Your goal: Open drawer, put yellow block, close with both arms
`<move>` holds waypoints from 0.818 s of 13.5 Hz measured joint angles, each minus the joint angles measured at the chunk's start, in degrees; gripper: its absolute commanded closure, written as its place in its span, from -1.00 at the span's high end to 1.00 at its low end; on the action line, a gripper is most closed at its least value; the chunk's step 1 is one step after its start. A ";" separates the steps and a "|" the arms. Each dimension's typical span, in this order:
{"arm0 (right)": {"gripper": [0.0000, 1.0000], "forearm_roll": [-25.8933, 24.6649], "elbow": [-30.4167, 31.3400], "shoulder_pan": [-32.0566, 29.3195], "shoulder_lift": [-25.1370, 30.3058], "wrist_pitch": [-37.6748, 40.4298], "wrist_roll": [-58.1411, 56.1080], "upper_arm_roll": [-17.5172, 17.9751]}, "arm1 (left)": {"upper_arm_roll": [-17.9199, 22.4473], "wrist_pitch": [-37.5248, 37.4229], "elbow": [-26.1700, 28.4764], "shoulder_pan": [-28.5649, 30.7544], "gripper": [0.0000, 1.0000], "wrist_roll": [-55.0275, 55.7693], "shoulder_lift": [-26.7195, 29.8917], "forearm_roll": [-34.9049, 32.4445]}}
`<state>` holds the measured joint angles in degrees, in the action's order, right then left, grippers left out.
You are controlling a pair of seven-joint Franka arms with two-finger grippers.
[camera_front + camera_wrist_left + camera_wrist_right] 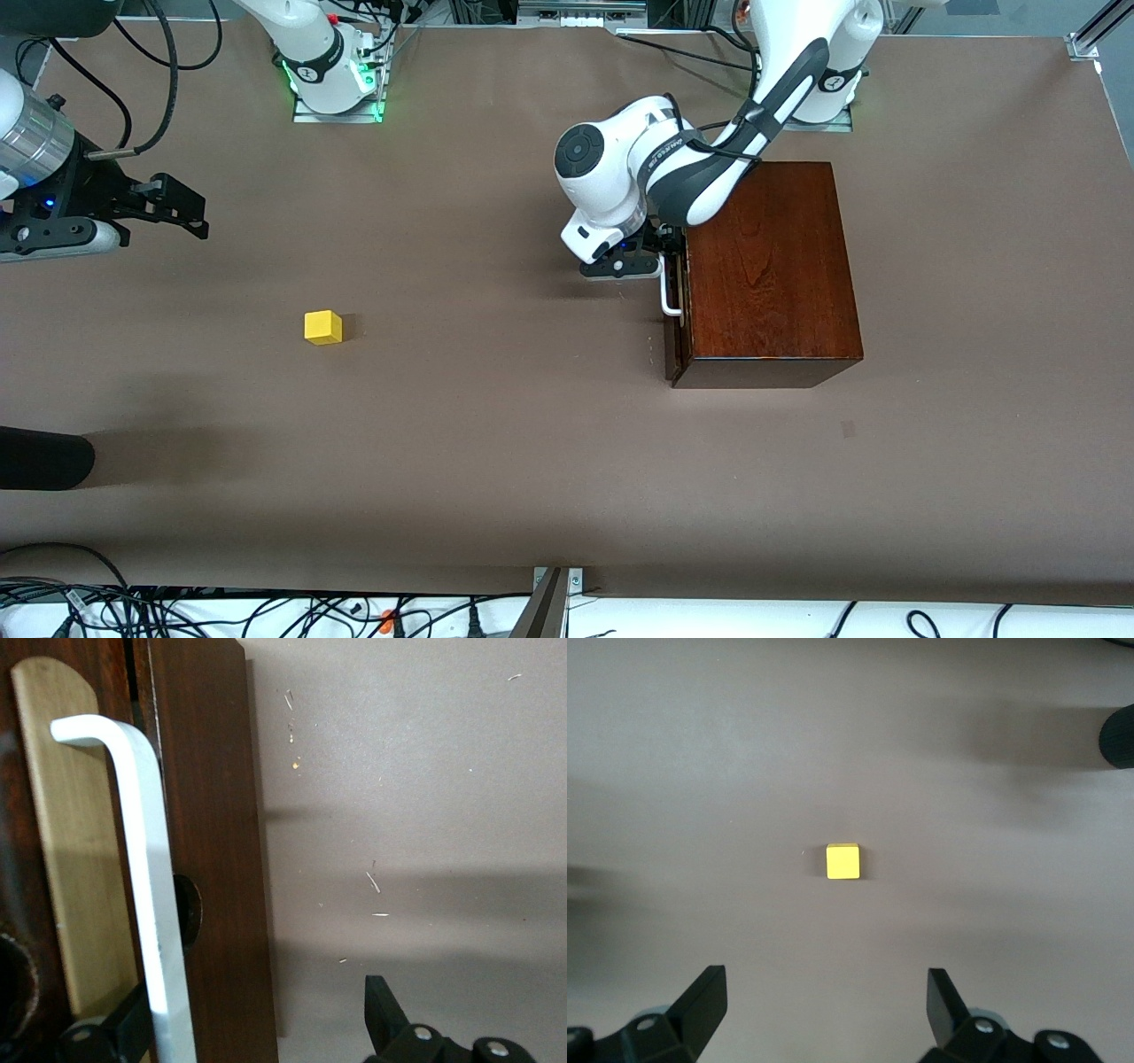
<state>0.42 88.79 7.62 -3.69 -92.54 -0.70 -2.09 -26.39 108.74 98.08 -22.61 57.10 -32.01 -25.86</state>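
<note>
The yellow block [322, 327] lies on the brown table toward the right arm's end. My right gripper [190, 213] hangs open in the air above the table, and in the right wrist view the block [842, 861] shows on the table below its spread fingers [709, 992]. The dark mahogany box [771, 275] stands toward the left arm's end, and the drawer front with its white handle [671, 299] sits close against it. My left gripper [664, 259] is at the handle. It is open, with the handle [146, 877] between its fingers [383, 1005].
A black rounded object [44, 456] lies at the table edge by the right arm's end, nearer the front camera than the block. Loose cables [177, 611] run below the near table edge. The arm bases stand along the far edge.
</note>
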 measured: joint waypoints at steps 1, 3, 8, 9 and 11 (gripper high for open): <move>1.00 0.00 0.00 0.00 0.00 0.00 0.00 0.00 | 0.00 0.30 0.00 -0.02 1.00 0.07 -0.08 0.00; 1.00 0.00 0.00 0.00 0.00 0.00 0.00 0.00 | 0.00 0.80 -0.15 -0.14 1.00 0.54 -0.10 0.00; 1.00 0.00 0.00 0.00 0.00 0.00 0.00 0.00 | -0.09 1.45 -1.69 -1.30 1.00 2.29 -0.86 0.00; 1.00 0.00 0.00 0.00 0.00 0.00 0.00 0.00 | -0.09 1.46 -2.25 -1.78 1.00 2.50 -1.11 0.00; 1.00 0.00 0.00 0.00 0.00 0.00 0.00 0.00 | -0.10 1.46 -3.67 -2.98 1.00 2.74 -1.83 0.00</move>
<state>0.42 88.79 7.62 -3.69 -92.54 -0.70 -2.09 -26.48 110.20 94.40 -25.59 59.84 -33.84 -25.86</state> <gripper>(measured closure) 0.000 0.000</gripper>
